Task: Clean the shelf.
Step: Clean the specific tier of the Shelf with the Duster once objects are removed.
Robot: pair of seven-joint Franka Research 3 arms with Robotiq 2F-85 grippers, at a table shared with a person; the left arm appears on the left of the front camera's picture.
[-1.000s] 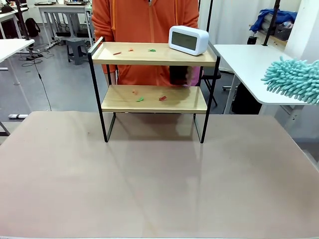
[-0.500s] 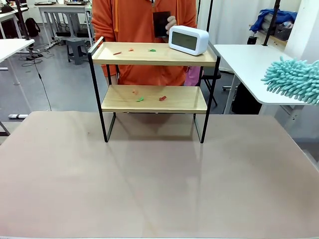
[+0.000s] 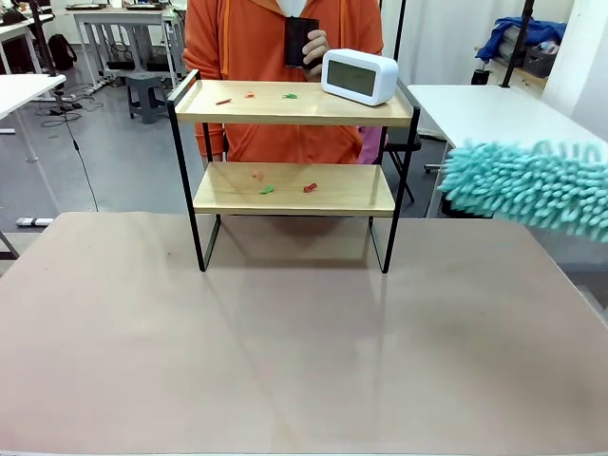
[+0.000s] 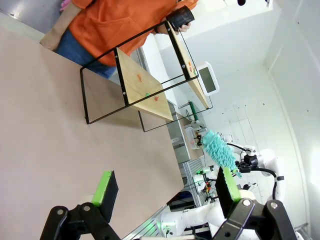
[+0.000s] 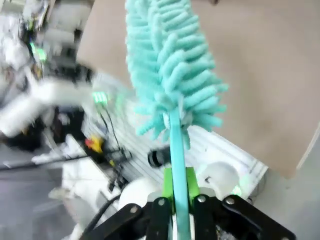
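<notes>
Right jaws clamped on teal fluffy duster handle; left jaws apart. Two-tier wooden black-framed shelf stood at surface's far side, coloured scraps on boards. Step called for light sweeps, clear of white clock.

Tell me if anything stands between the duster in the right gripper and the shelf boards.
The gap between the duster and the shelf looks free. On the top board, though, a white clock sits at the end nearest the duster, covering part of it.
</notes>
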